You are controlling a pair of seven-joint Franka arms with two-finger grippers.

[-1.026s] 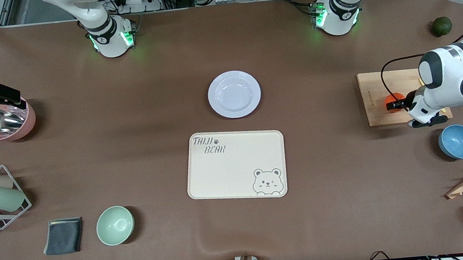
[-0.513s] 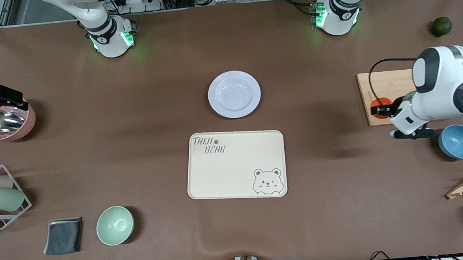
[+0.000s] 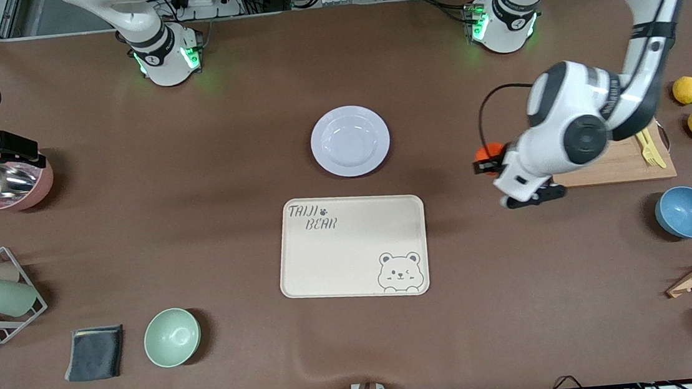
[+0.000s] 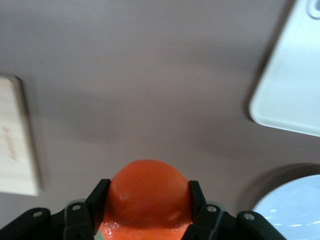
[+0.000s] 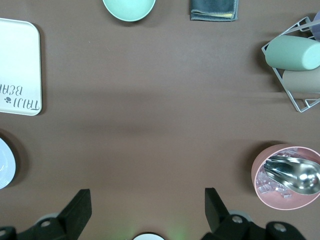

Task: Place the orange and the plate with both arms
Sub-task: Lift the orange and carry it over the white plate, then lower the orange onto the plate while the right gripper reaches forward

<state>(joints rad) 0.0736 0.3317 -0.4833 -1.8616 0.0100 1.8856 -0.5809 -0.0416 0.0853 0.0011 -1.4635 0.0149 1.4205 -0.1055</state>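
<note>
right gripper [image 5: 145, 212]: waiting at the right arm's end of the table, up over bare cloth beside the pink bowl [image 3: 10, 183]; fingers spread wide, nothing between them.
plate [image 3: 350, 141]: on the table, just farther from the front camera than the tray [image 3: 352, 246].
orange [image 3: 488, 156]: pinched in the left gripper [image 4: 145, 207], in the air between plate and cutting board [image 3: 625, 167].
left gripper: over bare table, fingers pressed on the orange's two sides.

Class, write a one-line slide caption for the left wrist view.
Left gripper shut on the orange, carried over the brown table, with the cream tray and plate close by.
</note>
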